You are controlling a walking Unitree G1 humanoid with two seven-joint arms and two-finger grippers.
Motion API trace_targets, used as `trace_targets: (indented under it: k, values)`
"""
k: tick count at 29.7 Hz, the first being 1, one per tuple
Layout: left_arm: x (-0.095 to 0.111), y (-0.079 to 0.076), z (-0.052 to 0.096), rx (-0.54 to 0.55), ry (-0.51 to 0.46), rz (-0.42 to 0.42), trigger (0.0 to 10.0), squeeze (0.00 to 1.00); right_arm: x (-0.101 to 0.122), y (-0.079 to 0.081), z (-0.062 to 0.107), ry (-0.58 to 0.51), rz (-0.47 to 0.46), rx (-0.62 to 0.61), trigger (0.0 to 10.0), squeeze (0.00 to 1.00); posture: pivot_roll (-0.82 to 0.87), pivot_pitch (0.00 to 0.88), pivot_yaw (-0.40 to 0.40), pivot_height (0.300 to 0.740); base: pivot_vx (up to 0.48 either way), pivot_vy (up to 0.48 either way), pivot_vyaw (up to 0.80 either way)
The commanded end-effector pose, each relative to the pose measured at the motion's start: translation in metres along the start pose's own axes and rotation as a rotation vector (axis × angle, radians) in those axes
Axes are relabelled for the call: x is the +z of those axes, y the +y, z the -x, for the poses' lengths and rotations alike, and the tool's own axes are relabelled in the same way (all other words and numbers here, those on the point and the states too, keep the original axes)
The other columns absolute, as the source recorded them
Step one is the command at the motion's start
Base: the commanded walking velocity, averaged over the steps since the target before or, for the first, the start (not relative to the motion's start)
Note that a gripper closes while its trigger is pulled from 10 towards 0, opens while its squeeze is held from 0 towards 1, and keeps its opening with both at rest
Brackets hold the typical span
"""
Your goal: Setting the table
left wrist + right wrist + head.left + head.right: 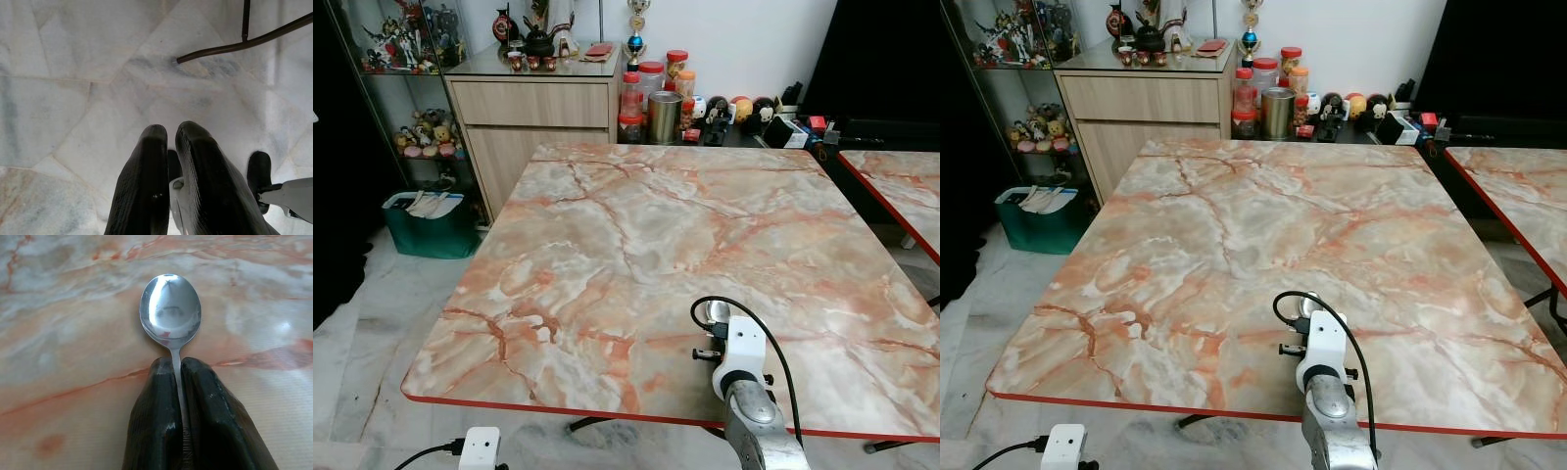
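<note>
Spoon held low over the near edge of the marble table

The marble table [636, 225] fills the centre of the frame; at lower centre-right the right gripper [177, 369] is clamped on the spoon [170, 311] by its thin handle, so it could twist or slip on release. The left gripper [171, 139], fingers together, hangs over the floor. The spoon's handle is hidden between the fingers

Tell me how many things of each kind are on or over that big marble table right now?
Spoons: 1, a metal spoon held by the right gripper just above the table near its front edge.
Grippers over the table: 1.
Total: 2.
</note>
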State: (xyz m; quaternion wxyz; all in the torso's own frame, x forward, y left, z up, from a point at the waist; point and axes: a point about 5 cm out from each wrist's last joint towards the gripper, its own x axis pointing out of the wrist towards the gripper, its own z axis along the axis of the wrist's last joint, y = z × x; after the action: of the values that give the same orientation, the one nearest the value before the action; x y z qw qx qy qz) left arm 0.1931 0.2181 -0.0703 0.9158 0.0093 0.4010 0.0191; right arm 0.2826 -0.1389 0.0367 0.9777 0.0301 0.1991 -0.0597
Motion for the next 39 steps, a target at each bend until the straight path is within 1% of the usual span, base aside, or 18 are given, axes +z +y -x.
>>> trace_targets:
  k: [1, 4, 5, 7, 8, 10, 11, 12, 13, 14, 15, 17, 22, 24, 25, 31, 35, 39]
  values:
    - [0.001, 0.0, 0.0, -0.005, 0.004, -0.02, 10.0, 0.0, -0.004, -0.008, 0.0, 0.017, -0.018, -0.023, 10.0, 0.0, -0.01, 0.0, -0.006, 0.74, 0.0, 0.0, 0.0]
    - [0.004, -0.002, -0.001, -0.007, -0.014, -0.019, 10.0, 0.0, -0.007, -0.013, -0.002, 0.029, 0.013, -0.024, 10.0, 0.0, -0.04, 0.0, -0.032, 0.74, 0.0, 0.0, 0.0]
    - [0.001, -0.004, -0.001, -0.014, 0.0, -0.035, 10.0, 0.0, -0.01, -0.018, -0.003, 0.038, 0.016, -0.033, 10.0, 0.0, 0.02, 0.0, -0.017, 0.74, 0.0, 0.0, 0.0]
    - [-0.001, -0.001, 0.0, 0.0, 0.004, -0.026, 10.0, 0.0, -0.006, -0.023, -0.003, 0.01, 0.017, -0.037, 10.0, 0.0, -0.01, 0.0, -0.018, 0.74, 0.0, 0.0, 0.0]
    - [0.002, 0.005, 0.0, 0.022, -0.012, 0.007, 10.0, 0.0, 0.003, -0.026, -0.004, -0.036, 0.028, -0.023, 10.0, 0.0, -0.01, 0.0, -0.018, 0.74, 0.0, 0.0, 0.0]
    - [0.008, 0.013, 0.001, 0.046, -0.045, -0.009, 10.0, 0.0, 0.001, -0.031, -0.004, -0.011, 0.039, -0.04, 10.0, 0.0, -0.01, 0.0, -0.011, 0.74, 0.0, 0.0, 0.0]
    - [0.007, 0.021, 0.003, 0.085, -0.05, 0.052, 10.0, 0.0, 0.001, -0.036, 0.001, -0.016, -0.036, -0.075, 10.0, 0.0, 0.02, 0.0, 0.008, 0.74, 0.0, 0.0, 0.0]
    - [0.005, 0.028, 0.005, 0.103, -0.055, 0.086, 10.0, 0.0, -0.001, -0.039, 0.004, -0.016, -0.069, -0.095, 10.0, 0.0, 0.02, 0.0, 0.019, 0.74, 0.0, 0.0, 0.0]
    - [-0.001, 0.033, 0.008, 0.099, -0.034, 0.059, 10.0, 0.0, -0.006, -0.041, 0.007, -0.009, -0.056, -0.112, 10.0, 0.0, -0.01, 0.0, 0.021, 0.74, 0.0, 0.0, 0.0]
    - [-0.007, 0.036, 0.011, 0.068, 0.0, -0.021, 10.0, 0.0, -0.009, -0.039, 0.007, -0.014, -0.01, -0.086, 10.0, 0.0, -0.02, 0.0, 0.032, 0.74, 0.0, 0.0, 0.0]
    - [-0.008, 0.037, 0.011, 0.054, 0.009, -0.052, 10.0, 0.0, -0.007, -0.037, 0.006, -0.023, 0.003, -0.061, 10.0, 0.0, -0.02, 0.0, 0.034, 0.74, 0.0, 0.0, 0.0]
    - [-0.006, 0.044, 0.011, 0.069, 0.021, -0.036, 10.0, 0.0, 0.009, -0.033, -0.002, -0.079, 0.021, -0.015, 10.0, 0.0, -0.01, 0.0, 0.048, 0.74, 0.0, 0.0, 0.0]
    - [0.007, 0.039, 0.007, 0.056, -0.011, -0.062, 10.0, 0.0, 0.023, -0.038, -0.007, -0.124, 0.0, -0.04, 10.0, 0.0, -0.01, 0.0, 0.043, 0.74, 0.0, 0.0, 0.0]
    - [0.024, 0.03, 0.001, 0.061, -0.076, -0.014, 10.0, 0.0, 0.024, -0.04, -0.009, -0.116, -0.024, -0.054, 10.0, 0.0, 0.01, 0.0, 0.029, 0.74, 0.0, 0.0, 0.0]
    - [0.029, 0.025, -0.001, 0.057, -0.094, 0.005, 10.0, 0.0, 0.025, -0.038, -0.01, -0.115, 0.002, -0.037, 10.0, 0.0, 0.01, 0.0, 0.011, 0.74, 0.0, 0.0, 0.0]
    - [0.029, 0.013, -0.004, 0.05, -0.096, 0.028, 10.0, 0.0, 0.033, -0.03, -0.013, -0.131, 0.026, 0.009, 10.0, 0.0, 0.0, 0.0, -0.015, 0.74, 0.0, 0.0, 0.0]
    - [0.023, 0.004, -0.004, 0.051, -0.092, 0.059, 10.0, 0.0, 0.037, -0.018, -0.013, -0.143, 0.061, 0.08, 10.0, 0.0, 0.0, 0.026, -0.049, 0.74, 0.0, 0.0, 0.0]
    - [0.018, 0.004, -0.003, 0.058, -0.082, 0.064, 10.0, 0.0, 0.037, -0.013, -0.014, -0.147, 0.062, 0.108, 10.0, 0.0, 0.0, 0.027, -0.052, 0.74, 0.0, 0.0, 0.0]
